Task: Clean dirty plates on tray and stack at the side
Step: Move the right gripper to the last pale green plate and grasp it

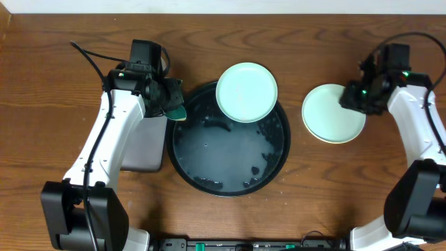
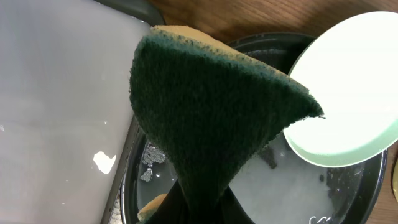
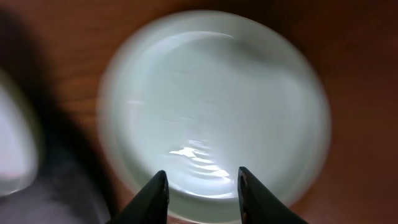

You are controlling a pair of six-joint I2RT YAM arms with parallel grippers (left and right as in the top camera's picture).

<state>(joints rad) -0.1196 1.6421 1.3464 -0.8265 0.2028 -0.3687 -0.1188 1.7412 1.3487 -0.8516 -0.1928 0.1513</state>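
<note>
A large round black tray (image 1: 188, 164) holds wet grime. A mint plate (image 1: 246, 92) rests tilted on its far rim; it also shows in the left wrist view (image 2: 354, 93). Another pale plate (image 1: 327, 118) lies on the wood to the right of the tray; whether a second plate lies under it cannot be told. My left gripper (image 1: 171, 103) is shut on a green and yellow sponge (image 2: 211, 106), held over the tray's left edge. My right gripper (image 3: 202, 183) is open and empty just above that right plate (image 3: 214, 106).
A rectangular grey tray (image 1: 145, 143) with a dark rim sits left of the black tray, partly under my left arm; it also shows in the left wrist view (image 2: 56, 112). Food bits lie in the black tray (image 2: 273, 186).
</note>
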